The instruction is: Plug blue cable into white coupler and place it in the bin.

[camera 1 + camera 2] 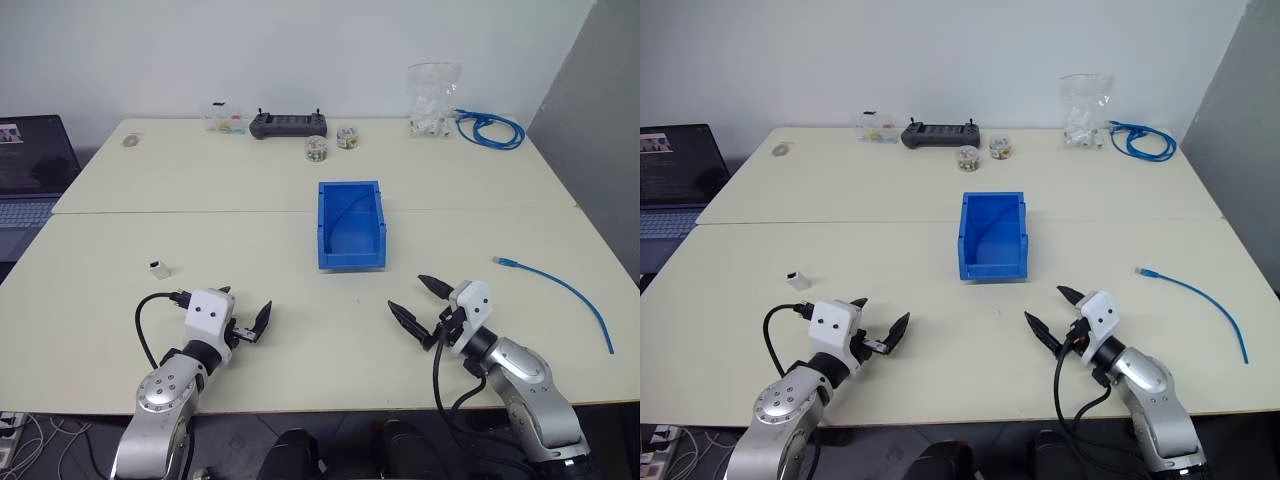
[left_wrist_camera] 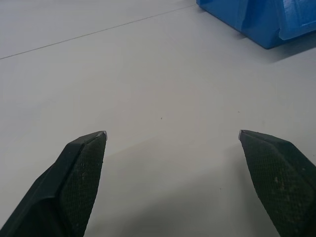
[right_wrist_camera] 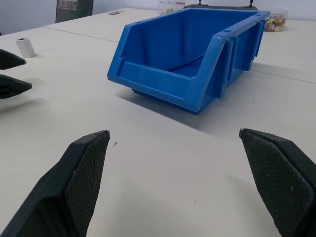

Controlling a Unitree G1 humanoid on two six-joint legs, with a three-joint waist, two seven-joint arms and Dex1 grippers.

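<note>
Both hands spread and empty above the tabletop point(image 1: 300, 340)
Left hand point(image 1: 243, 316) and right hand point(image 1: 418, 300) flank the bin point(image 1: 350, 222) (centre); white coupler point(image 1: 159, 268) lies far left, blue cable point(image 1: 560, 287) far right

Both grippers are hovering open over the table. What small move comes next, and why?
Probably swing the right gripper right toward the blue cable, whose plug end points at it. Both it and the left gripper are open and empty; the white coupler lies untouched.
</note>
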